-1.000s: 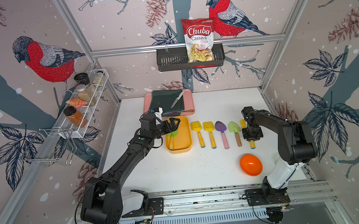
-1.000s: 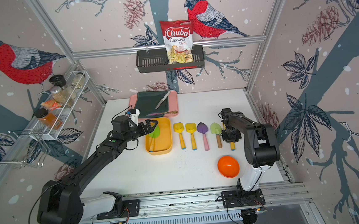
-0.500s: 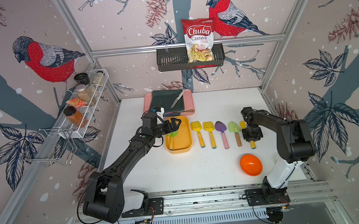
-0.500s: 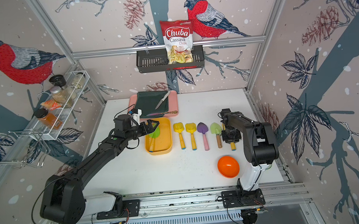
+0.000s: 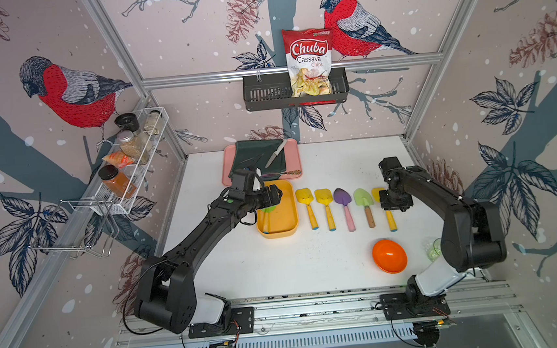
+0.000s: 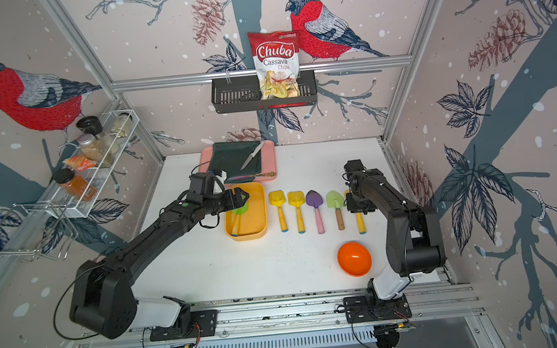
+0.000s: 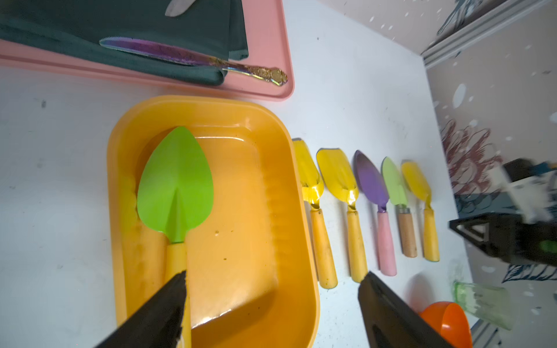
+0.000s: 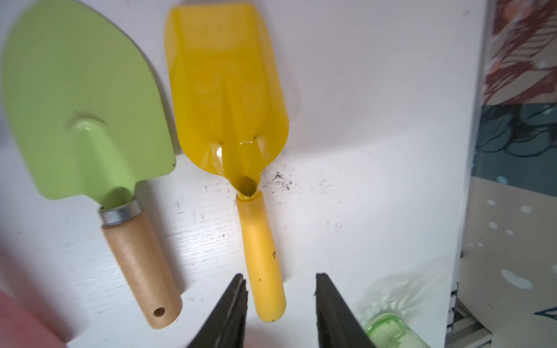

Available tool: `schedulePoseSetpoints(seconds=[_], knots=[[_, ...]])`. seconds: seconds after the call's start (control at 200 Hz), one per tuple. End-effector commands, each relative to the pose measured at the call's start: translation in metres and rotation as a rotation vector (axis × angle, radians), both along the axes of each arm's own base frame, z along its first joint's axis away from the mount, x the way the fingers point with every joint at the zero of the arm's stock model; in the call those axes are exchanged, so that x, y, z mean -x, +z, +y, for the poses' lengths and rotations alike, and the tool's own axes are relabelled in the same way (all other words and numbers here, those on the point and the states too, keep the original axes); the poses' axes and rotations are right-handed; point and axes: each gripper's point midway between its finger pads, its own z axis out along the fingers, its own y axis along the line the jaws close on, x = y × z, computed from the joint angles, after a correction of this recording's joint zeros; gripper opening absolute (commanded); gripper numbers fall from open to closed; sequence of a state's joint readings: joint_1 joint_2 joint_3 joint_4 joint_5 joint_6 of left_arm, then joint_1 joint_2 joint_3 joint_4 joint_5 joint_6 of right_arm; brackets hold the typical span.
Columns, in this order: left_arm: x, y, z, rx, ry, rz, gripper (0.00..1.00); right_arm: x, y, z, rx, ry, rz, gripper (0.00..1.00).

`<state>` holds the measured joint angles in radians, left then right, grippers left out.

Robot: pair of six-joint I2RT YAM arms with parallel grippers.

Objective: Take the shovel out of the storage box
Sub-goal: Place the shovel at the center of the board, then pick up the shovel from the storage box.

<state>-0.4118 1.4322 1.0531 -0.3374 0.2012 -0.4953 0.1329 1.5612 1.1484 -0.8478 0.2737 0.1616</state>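
now, on the white table (image 5: pixel 312 274) a row of five shovels (image 5: pixel 346 207) lies just beside the storage box (image 5: pixel 278 235). one green shovel (image 5: pixel 269 209) is left inside the box, along the wall away from the row, so we judge the job nearly finished. over the last second the left arm (image 5: pixel 204 236) has crept forward, bringing the left gripper (image 5: pixel 270 196) above the box end near the pink tray (image 5: pixel 292 156). its jaws stand spread wide with nothing between them yet. the right gripper (image 5: pixel 395 203) has stayed over the yellow shovel (image 5: pixel 390 220) at the row's far end but has let its jaws part. we read that as this shovel set down and released, leaving the left side to fetch the last one. in both top views each gripper's body covers much of what lies under it. the left wrist view fills that in: the whole pointed green blade lies flat on the box floor, and its yellow handle runs under one of the fingers (image 7: pixel 156 310), which hangs over it rather than around it. the right wrist view shows the yellow handle's end lying on the table between the parted fingers (image 8: pixel 226 310), close to one of them, and we cannot tell whether it touches.
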Motion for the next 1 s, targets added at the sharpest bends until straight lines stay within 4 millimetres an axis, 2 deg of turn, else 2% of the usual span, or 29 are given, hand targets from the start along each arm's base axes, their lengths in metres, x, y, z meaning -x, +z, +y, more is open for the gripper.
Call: schedulePoseSetpoints(seconds=[0.0, 0.16, 0.26, 0.315, 0.435, 0.66, 0.705, 0.81, 0.996], knots=[[0.015, -0.022, 0.018, -0.231, 0.022, 0.108, 0.86, -0.006, 0.040, 0.004, 0.018, -0.010, -0.121, 0.42], [0.032, -0.044, 0.022, -0.352, 0.002, 0.245, 0.78, -0.016, 0.095, 0.043, -0.067, 0.051, -0.297, 0.43], [0.038, -0.062, 0.026, -0.393, -0.004, 0.315, 0.76, -0.019, 0.115, 0.077, -0.147, 0.122, -0.369, 0.43], [0.038, -0.068, 0.019, -0.375, -0.025, 0.338, 0.75, -0.018, 0.122, 0.091, -0.181, 0.154, -0.401, 0.43], [0.036, -0.082, 0.018, -0.395, -0.010, 0.380, 0.73, -0.015, 0.124, 0.107, -0.221, 0.202, -0.433, 0.43], [0.032, -0.104, 0.021, -0.464, 0.012, 0.446, 0.73, -0.008, 0.125, 0.109, -0.251, 0.232, -0.459, 0.43], [0.030, -0.107, 0.023, -0.486, 0.022, 0.453, 0.73, -0.005, 0.135, 0.111, -0.275, 0.243, -0.498, 0.43], [0.025, -0.106, 0.027, -0.561, 0.049, 0.436, 0.75, -0.005, 0.140, 0.117, -0.322, 0.258, -0.536, 0.43], [0.024, -0.114, 0.035, -0.618, 0.070, 0.448, 0.78, -0.005, 0.135, 0.129, -0.377, 0.286, -0.527, 0.43]])
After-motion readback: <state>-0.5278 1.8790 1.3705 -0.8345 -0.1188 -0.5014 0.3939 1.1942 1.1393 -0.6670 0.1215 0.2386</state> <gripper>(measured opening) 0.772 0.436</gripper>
